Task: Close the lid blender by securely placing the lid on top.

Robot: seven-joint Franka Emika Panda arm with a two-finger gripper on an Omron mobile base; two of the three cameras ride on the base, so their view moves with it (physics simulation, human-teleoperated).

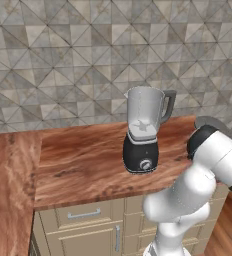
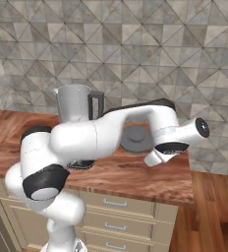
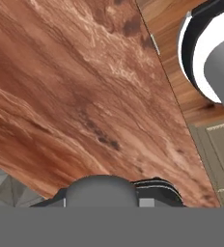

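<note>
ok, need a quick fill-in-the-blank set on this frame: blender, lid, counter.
1. The clear tapered blender jar on its black base has no ____ on top.
2. The round dark-grey lid is held above the ____ wooden countertop.
3. The jar's dark-grey side handle points toward the ____ in the left base view.

Missing words: lid; reddish-brown; right

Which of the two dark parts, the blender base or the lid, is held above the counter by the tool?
The lid: a flat grey disc above the counter right of the blender, held by the tool. The base stands under the jar.
</note>
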